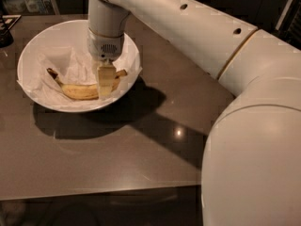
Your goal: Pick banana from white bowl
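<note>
Item: banana (80, 92), single, yellow with brown speckles; lies curved in the white bowl (51, 34) on crumpled white paper (75, 67); dark tip points left, the other end shows just right of the gripper.
Item: white bowl; wide, round, glossy; stands on the far left part of a dark brown table (117, 145).
Item: gripper (106, 81); points downward inside the bowl, over the right portion of the banana and covering it there; whether it grasps the fruit cannot be told.
Item: white arm (188, 27); reaches in from the right above the table.
</note>
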